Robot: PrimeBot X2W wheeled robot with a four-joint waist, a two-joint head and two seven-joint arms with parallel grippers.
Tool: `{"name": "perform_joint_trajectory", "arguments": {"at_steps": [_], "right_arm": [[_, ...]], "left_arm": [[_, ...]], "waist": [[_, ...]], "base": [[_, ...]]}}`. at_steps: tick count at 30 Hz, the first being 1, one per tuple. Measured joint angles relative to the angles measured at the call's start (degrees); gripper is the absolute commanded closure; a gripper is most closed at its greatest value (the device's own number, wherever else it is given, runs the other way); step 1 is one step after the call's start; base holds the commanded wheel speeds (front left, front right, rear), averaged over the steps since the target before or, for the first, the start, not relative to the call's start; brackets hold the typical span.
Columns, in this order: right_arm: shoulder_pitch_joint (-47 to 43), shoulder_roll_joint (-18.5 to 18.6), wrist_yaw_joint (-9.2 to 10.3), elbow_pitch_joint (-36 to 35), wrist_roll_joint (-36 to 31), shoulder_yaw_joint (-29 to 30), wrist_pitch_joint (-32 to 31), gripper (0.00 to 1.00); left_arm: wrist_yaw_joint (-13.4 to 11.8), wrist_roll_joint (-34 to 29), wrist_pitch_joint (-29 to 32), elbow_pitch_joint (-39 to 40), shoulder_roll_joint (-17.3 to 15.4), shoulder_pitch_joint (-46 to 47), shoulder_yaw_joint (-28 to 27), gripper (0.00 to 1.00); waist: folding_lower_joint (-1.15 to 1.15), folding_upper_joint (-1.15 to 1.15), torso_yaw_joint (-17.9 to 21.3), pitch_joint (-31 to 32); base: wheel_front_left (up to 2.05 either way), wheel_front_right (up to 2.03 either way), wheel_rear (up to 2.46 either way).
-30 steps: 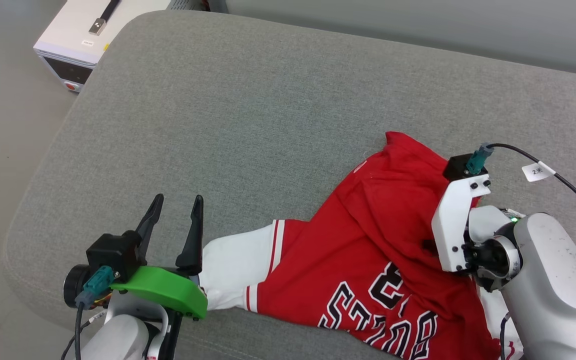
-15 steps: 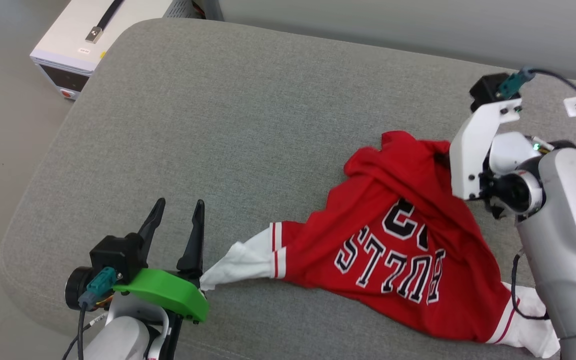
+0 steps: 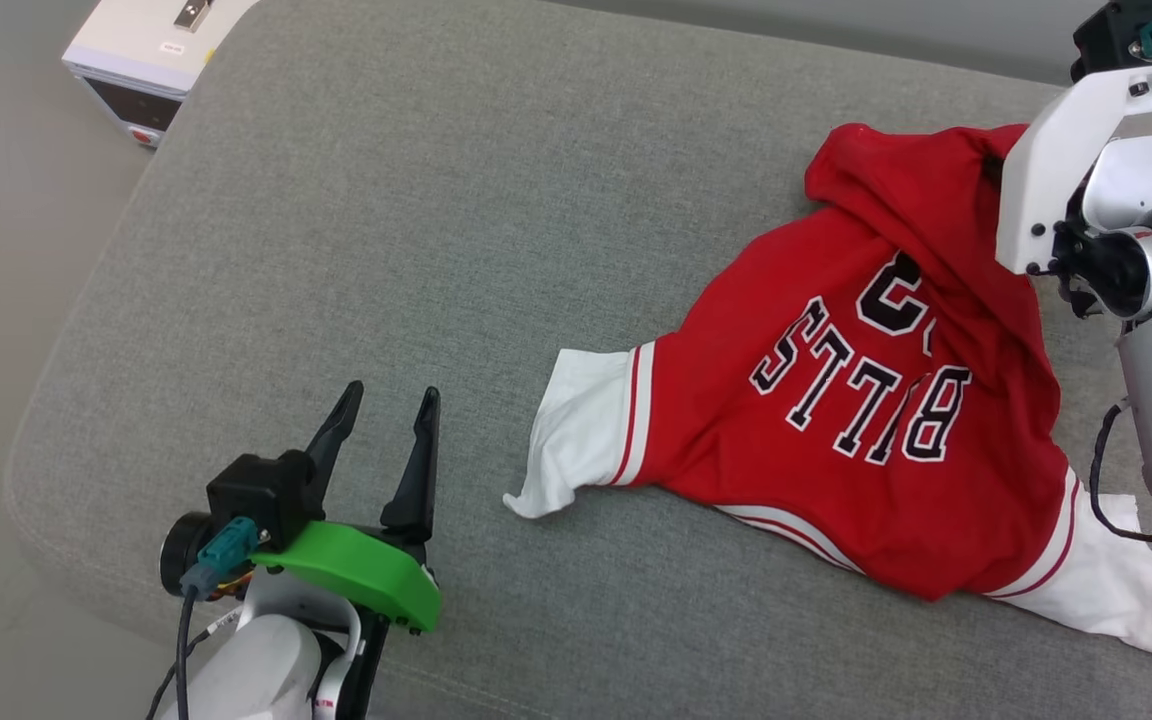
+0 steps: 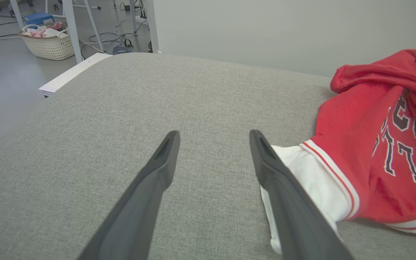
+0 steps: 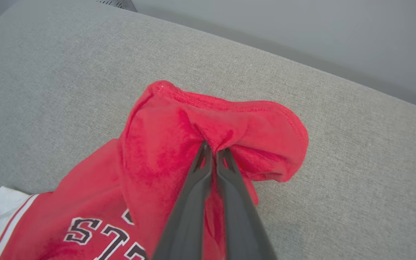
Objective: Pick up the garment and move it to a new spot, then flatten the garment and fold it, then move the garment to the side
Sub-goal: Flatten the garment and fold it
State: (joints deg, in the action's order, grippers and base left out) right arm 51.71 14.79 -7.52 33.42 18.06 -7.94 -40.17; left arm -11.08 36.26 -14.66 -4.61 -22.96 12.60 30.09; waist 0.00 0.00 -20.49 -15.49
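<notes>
Red BULLS jersey [image 3: 866,450]: draped on grey fabric-covered table top, table's right half, long axis sleeve to sleeve across table. Right gripper [image 5: 213,151]: 2 fingers clamped on raised red fold, table's far-right side. Left gripper [image 3: 391,392]: fingers apart, empty, table's near-left, white sleeve [image 3: 581,430] just beside.

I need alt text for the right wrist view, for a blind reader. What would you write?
The right gripper, shut, pinches a bunched fold of a red jersey T-shirt over a grey fabric-covered table top. White-outlined black letters and a white sleeve show at lower left.
</notes>
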Motion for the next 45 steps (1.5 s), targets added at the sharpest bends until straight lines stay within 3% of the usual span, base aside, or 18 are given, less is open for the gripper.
{"name": "perform_joint_trajectory", "arguments": {"at_steps": [11,12,13,14,22,31,37,45], "right_arm": [[-1.97,-0.18,0.0,11.02,-1.69,0.71,10.33,1.0],[-2.36,-0.14,0.0,11.91,-1.71,0.57,11.03,0.87],[-2.41,-0.12,0.0,12.5,-1.63,0.46,11.8,0.56],[-2.4,-0.1,0.0,13.01,-1.15,0.48,13.14,0.0],[-5.16,-0.33,0.0,12.89,-0.26,0.38,28.38,0.0],[-16.05,-1.93,0.0,3.39,-4.37,3.97,41.45,0.0],[-26.0,-5.28,0.0,-8.11,-7.53,8.0,44.23,0.0],[-39.78,-8.77,0.0,-25.9,-10.05,10.02,41.53,0.0]], "left_arm": [[1.82,-1.58,0.01,-1.55,1.77,0.91,-1.01,0.0],[1.83,-1.6,0.0,-1.7,1.82,0.98,-1.13,0.0],[1.92,-1.69,0.0,-1.85,1.83,1.01,-1.23,0.0],[2.22,-1.87,0.0,-2.03,1.91,1.03,-1.32,0.0],[1.89,-2.01,0.0,-2.76,1.48,0.55,-2.59,0.0],[-0.76,-2.0,0.86,-1.98,-0.13,-2.67,-3.12,0.0],[-2.02,-1.8,1.91,-1.47,-0.89,-4.13,-4.01,0.0],[-3.44,-0.49,2.46,-1.64,-2.25,-6.06,-5.82,0.0]], "waist": [[0.0,0.0,-1.05,-2.82],[0.0,0.0,-0.97,-2.76],[0.0,0.0,-0.92,-2.71],[0.0,0.0,-0.86,-2.59],[0.0,0.0,0.45,0.9],[0.0,0.0,3.07,5.28],[0.0,0.0,5.5,7.07],[0.0,0.0,8.41,9.12]], "base": [[0.0,0.0,0.0],[0.0,0.0,0.0],[0.0,0.0,0.0],[0.0,0.0,0.0],[0.0,0.0,0.0],[0.0,0.0,0.0],[0.0,0.0,0.0],[0.0,0.0,0.0]]}}
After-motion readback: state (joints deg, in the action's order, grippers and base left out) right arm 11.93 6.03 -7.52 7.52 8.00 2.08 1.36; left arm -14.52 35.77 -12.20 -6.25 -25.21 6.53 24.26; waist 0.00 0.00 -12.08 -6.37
